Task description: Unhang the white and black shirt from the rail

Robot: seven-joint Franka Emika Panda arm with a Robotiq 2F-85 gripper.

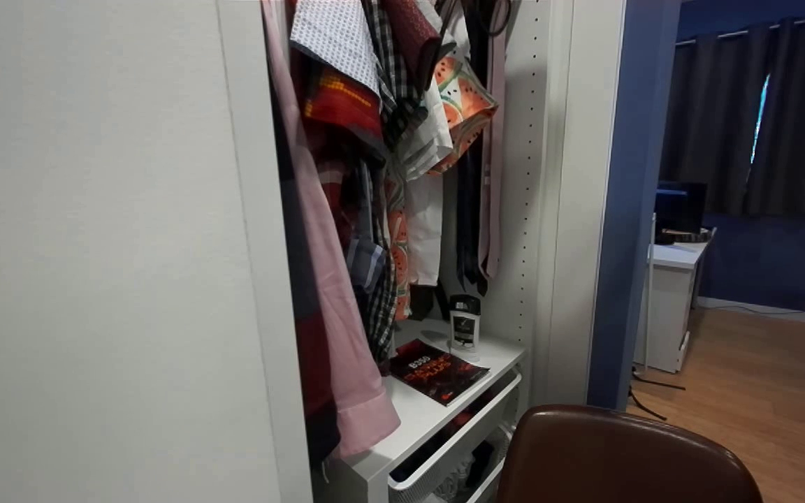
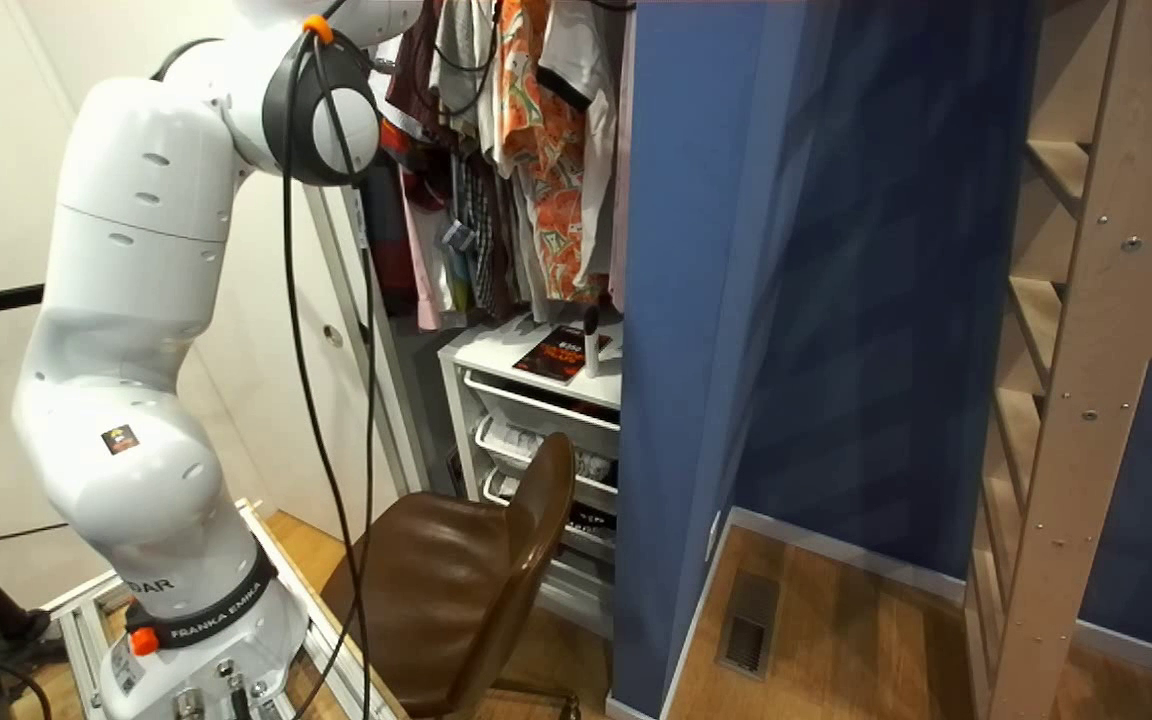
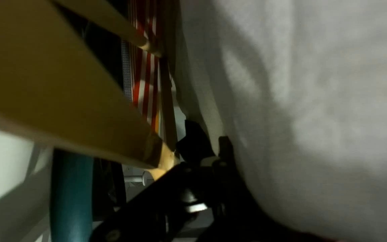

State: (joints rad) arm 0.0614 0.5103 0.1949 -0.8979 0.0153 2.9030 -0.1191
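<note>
The white and black shirt (image 3: 301, 101) fills the right half of the wrist view as pale cloth. My gripper (image 3: 213, 152) comes up from the bottom there, dark and shut, with a black piece like its collar (image 3: 193, 143) at the fingertips; shadow hides the exact pinch. Close on the left runs a pale wooden hanger (image 3: 79, 84); whether it bears this shirt I cannot tell. In an exterior view, a white garment with a black band (image 2: 576, 45) hangs among the clothes, perhaps the same shirt. The rail and gripper lie outside both exterior views.
Other clothes crowd the closet, including a pink garment (image 1: 346, 328) and a watermelon-print one (image 1: 462, 105). Below, a white shelf (image 1: 374, 447) holds a magazine (image 1: 437, 370) and a bottle (image 1: 465, 325). A brown chair (image 2: 496, 570) stands before the closet, beside a blue wall (image 2: 696, 250).
</note>
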